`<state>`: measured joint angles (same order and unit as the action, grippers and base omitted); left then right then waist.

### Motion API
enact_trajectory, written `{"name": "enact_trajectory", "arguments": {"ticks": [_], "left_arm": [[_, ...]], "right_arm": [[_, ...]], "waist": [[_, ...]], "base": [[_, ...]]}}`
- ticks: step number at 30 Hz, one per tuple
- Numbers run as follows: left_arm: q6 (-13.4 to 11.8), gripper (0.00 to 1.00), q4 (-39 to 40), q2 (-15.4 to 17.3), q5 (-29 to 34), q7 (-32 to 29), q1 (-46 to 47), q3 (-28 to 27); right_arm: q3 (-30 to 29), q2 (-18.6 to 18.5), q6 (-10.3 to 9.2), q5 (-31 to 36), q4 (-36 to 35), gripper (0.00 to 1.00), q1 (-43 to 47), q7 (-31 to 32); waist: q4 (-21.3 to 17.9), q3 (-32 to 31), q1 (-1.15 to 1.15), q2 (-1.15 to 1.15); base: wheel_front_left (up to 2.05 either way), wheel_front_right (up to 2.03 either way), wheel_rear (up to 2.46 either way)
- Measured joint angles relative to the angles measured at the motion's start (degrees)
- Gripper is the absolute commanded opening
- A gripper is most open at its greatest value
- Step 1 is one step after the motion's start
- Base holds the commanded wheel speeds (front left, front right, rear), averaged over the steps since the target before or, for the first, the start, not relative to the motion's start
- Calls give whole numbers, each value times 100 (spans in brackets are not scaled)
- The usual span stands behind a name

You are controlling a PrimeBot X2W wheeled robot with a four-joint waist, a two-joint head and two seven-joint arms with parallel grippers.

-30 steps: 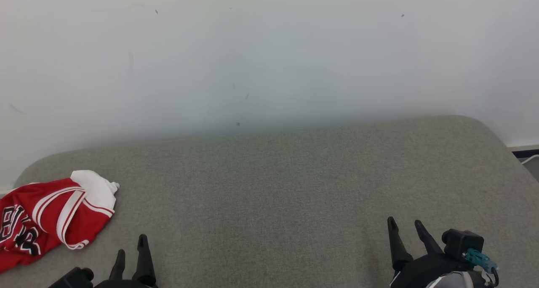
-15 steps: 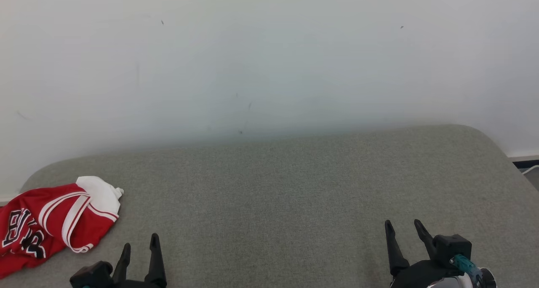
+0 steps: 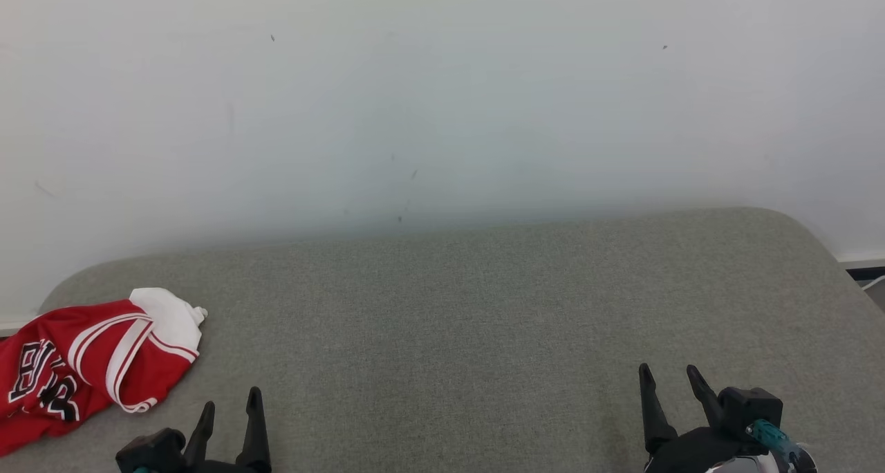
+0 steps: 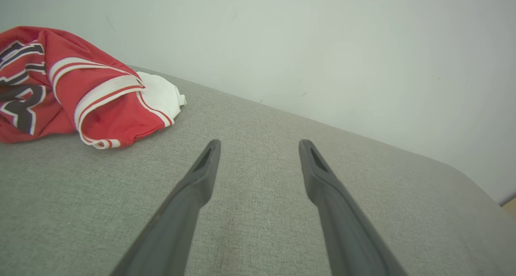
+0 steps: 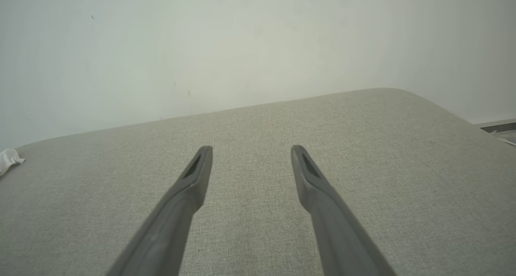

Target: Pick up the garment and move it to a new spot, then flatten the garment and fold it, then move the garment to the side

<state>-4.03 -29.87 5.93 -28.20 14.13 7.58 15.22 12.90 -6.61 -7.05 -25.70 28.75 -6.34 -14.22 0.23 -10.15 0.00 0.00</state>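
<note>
A crumpled red jersey (image 3: 83, 362) with white trim and black lettering lies at the far left of the grey cushion (image 3: 484, 307). In the left wrist view the jersey (image 4: 68, 90) sits up and to the left of the fingers. My left gripper (image 3: 231, 407) is open at the lower left, apart from the jersey and just right of it, with nothing between its fingers (image 4: 201, 175). My right gripper (image 3: 669, 376) is open at the lower right over bare cushion, far from the garment. A white corner of the jersey (image 5: 10, 159) peeks in at the right wrist view's left edge.
A pale wall (image 3: 442, 93) rises directly behind the cushion. The cushion's rounded right corner (image 3: 795, 231) drops off to a strip of floor and baseboard (image 3: 861, 262). The jersey hangs near the cushion's left edge.
The head camera has tilted and shifted, so the whole scene sits lower and further right. The left gripper has come further into view. The jersey lies as before.
</note>
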Motion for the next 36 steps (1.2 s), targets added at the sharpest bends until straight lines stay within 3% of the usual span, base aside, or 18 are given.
{"name": "enact_trajectory", "arguments": {"ticks": [18,36], "left_arm": [[53,100,-120,143,-24,-234,187,-65],[-57,100,318,539,-25,-219,-146,-383]], "right_arm": [[-180,-99,186,-300,59,100,117,64],[177,152,360,-304,107,100,-359,212]], "waist": [[286,68,0,0],[1563,158,0,0]], "base": [[0,0,0],[0,0,0]]}}
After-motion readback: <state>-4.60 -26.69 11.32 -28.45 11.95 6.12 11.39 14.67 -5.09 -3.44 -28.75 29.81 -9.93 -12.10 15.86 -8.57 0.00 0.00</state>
